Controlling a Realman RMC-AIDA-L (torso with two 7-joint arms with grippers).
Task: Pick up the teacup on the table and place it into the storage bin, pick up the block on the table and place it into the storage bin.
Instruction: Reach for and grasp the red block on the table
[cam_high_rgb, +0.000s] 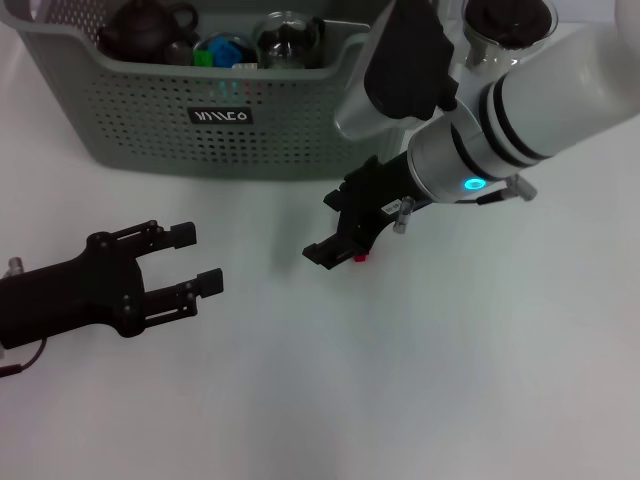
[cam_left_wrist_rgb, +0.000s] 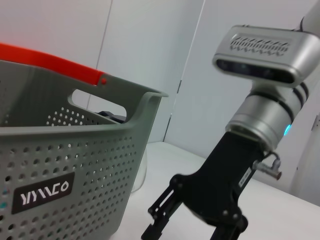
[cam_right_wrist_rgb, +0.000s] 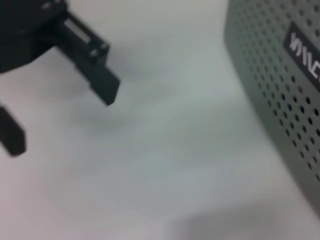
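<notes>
The storage bin (cam_high_rgb: 180, 120) stands at the back of the table, its black label facing me. Inside it lie a dark teapot (cam_high_rgb: 150, 28), a blue and green piece (cam_high_rgb: 225, 50) and a round glass vessel (cam_high_rgb: 288, 40); I cannot tell whether that vessel is the teacup. My right gripper (cam_high_rgb: 325, 225) hovers low over the table just in front of the bin's right corner, fingers apart. A small red bit (cam_high_rgb: 358, 257) shows at its lower edge; whether it is the block I cannot tell. My left gripper (cam_high_rgb: 200, 258) rests open at the lower left, empty.
A clear glass carafe (cam_high_rgb: 510, 25) with a black lid stands right of the bin, behind my right arm. The left wrist view shows the bin's wall (cam_left_wrist_rgb: 75, 165) close by and the right gripper (cam_left_wrist_rgb: 192, 232) beyond it. White table lies between the two grippers.
</notes>
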